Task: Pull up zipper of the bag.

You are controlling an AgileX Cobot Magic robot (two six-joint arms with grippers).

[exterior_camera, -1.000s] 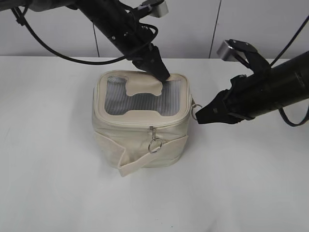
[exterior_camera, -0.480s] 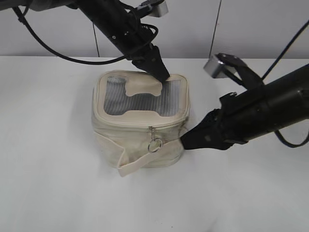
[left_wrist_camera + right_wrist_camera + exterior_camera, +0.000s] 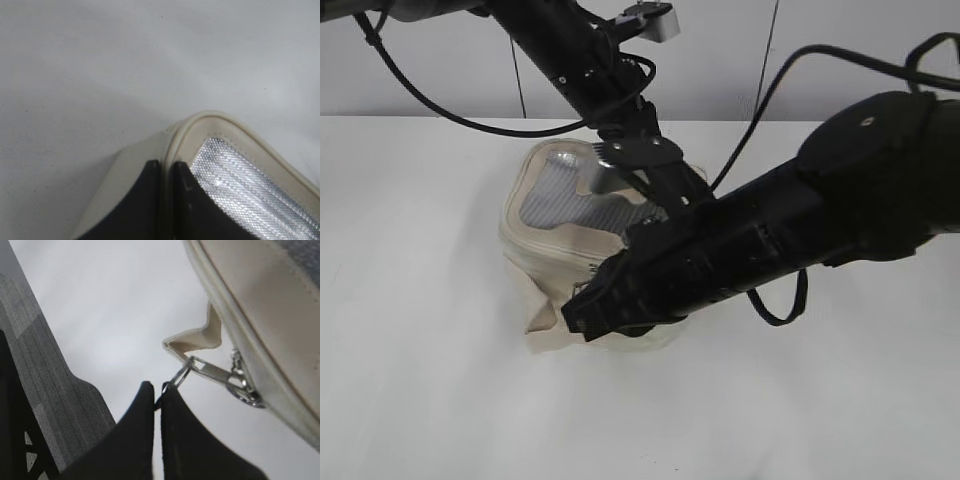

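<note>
Swung across from the right of the exterior frame since half a second earlier: the right arm, now lying over the front of the bag [image 3: 552, 262] and hiding most of its front face. Tipped and dragged leftward too, the bag, its grey mesh top panel [image 3: 552, 200] now slanted toward the upper left. Sat at centre frame on the white table [image 3: 430, 400], front lower corner crumpled and lifted.

In the right wrist view, right gripper [image 3: 159, 390] pinched narrow on a silver ring pull [image 3: 176, 380] of the zipper [image 3: 220, 374], the ring caught at the very fingertips, the metal slider out from the bag's rim at right of frame, and beyond the ring a loose, bent fold of the bag's lower front corner. In the left wrist view, left gripper [image 3: 166, 167] seen with fingers near closed and pressed down at the top rim of the bag, beside the mesh; whether anything was clamped between them could not be told.

Judged as the pulling step, with pull grasped and bag braced from above. Called for next: an opening of both grippers, to let go of the ring and the bag. Risk judged: thin ring slipping from the fingertips.
</note>
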